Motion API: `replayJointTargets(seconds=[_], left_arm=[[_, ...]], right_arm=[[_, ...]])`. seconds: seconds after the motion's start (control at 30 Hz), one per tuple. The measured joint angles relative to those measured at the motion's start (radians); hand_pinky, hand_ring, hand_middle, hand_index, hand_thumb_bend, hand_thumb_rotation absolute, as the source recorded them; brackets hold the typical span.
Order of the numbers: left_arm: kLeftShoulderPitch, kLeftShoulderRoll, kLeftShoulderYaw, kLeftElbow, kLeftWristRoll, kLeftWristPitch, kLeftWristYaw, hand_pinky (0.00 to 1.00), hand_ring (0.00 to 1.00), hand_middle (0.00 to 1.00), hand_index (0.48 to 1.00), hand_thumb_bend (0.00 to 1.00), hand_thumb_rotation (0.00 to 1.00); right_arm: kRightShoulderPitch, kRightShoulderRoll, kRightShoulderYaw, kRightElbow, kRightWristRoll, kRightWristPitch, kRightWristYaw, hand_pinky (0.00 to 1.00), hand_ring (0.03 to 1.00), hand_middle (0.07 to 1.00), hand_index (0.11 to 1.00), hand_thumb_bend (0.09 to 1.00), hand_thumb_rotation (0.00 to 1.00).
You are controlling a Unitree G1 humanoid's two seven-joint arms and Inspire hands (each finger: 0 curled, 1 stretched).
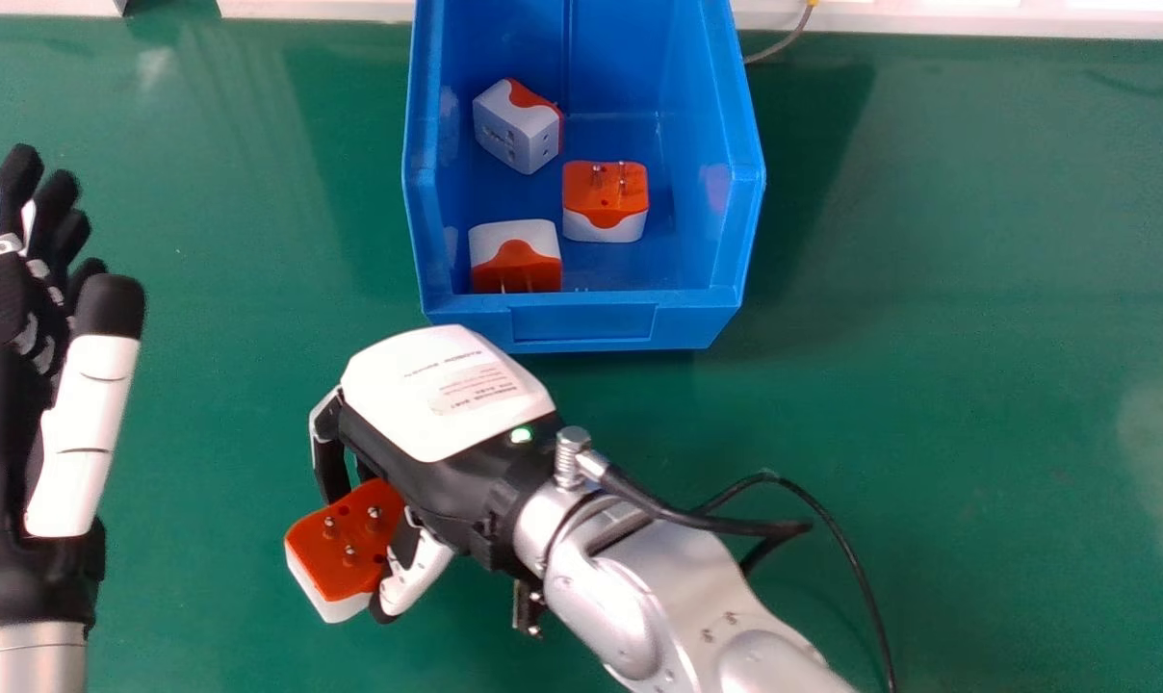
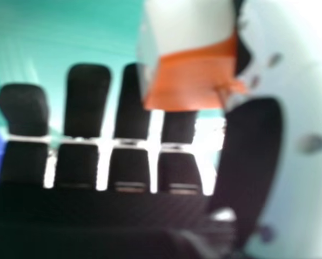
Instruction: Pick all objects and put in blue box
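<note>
Pinching the adapter [image 1: 343,544] in our right hand [image 1: 444,404], thumb against fingers, we've got the blue box [image 1: 583,323] ahead and rightward of it, our left hand [image 1: 6,308] idle, straight-fingered, at the view's left

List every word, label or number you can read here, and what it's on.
Nothing can be read for certain.
Back of the robot's right hand: lines of print, too small to read.
Farthest orange-and-white block in the blue box: dark marks, too small to tell if they are print.
</note>
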Motion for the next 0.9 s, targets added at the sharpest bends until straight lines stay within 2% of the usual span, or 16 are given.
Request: replayJointTargets(seconds=[0.1, 0.3, 0.37, 0.43, 0.6, 0.7, 0.87, 0.9], left_arm=[[-0.001, 0.008, 0.005, 0.004, -0.001, -0.003, -0.004, 0.95, 0.97, 0.98, 0.975, 0.78, 0.85], [-0.006, 0.01, 0.01, 0.02, -0.003, -0.007, -0.005, 0.95, 0.97, 0.98, 0.976, 0.75, 0.85], [-0.01, 0.013, 0.013, 0.034, -0.01, -0.021, -0.016, 0.95, 0.97, 0.98, 0.976, 0.75, 0.85], [-0.012, 0.015, 0.016, 0.039, -0.012, -0.025, -0.022, 0.95, 0.97, 0.98, 0.975, 0.74, 0.85], [-0.02, 0.016, 0.018, 0.042, -0.012, -0.027, -0.025, 0.95, 0.97, 0.99, 0.979, 0.72, 0.85], [-0.026, 0.017, 0.018, 0.055, -0.012, -0.035, -0.026, 0.95, 0.97, 0.99, 0.98, 0.71, 0.85], [-0.032, 0.021, 0.02, 0.065, -0.012, -0.036, -0.029, 0.95, 0.98, 0.99, 0.983, 0.7, 0.85], [-0.035, 0.022, 0.021, 0.066, -0.012, -0.036, -0.031, 0.95, 0.98, 0.99, 0.983, 0.7, 0.85]], right_arm=[[0.038, -0.016, -0.023, -0.088, 0.016, 0.001, 0.028, 0.21, 0.314, 0.441, 0.52, 0.511, 0.0], [0.098, -0.025, -0.064, -0.234, 0.025, 0.004, 0.074, 0.21, 0.317, 0.435, 0.527, 0.508, 0.0], [0.113, -0.028, -0.076, -0.278, 0.024, 0.011, 0.1, 0.21, 0.317, 0.435, 0.527, 0.508, 0.0], [0.126, -0.037, -0.086, -0.32, 0.024, 0.012, 0.122, 0.21, 0.322, 0.435, 0.529, 0.507, 0.0], [0.151, -0.059, -0.116, -0.401, 0.012, 0.021, 0.185, 0.22, 0.327, 0.433, 0.535, 0.506, 0.0], [0.165, -0.072, -0.138, -0.464, -0.003, 0.028, 0.224, 0.22, 0.324, 0.432, 0.536, 0.506, 0.0], [0.194, -0.09, -0.207, -0.542, -0.017, 0.029, 0.233, 0.22, 0.322, 0.431, 0.538, 0.505, 0.0], [0.2, -0.091, -0.221, -0.555, -0.017, 0.028, 0.233, 0.2, 0.29, 0.393, 0.526, 0.502, 0.03]])
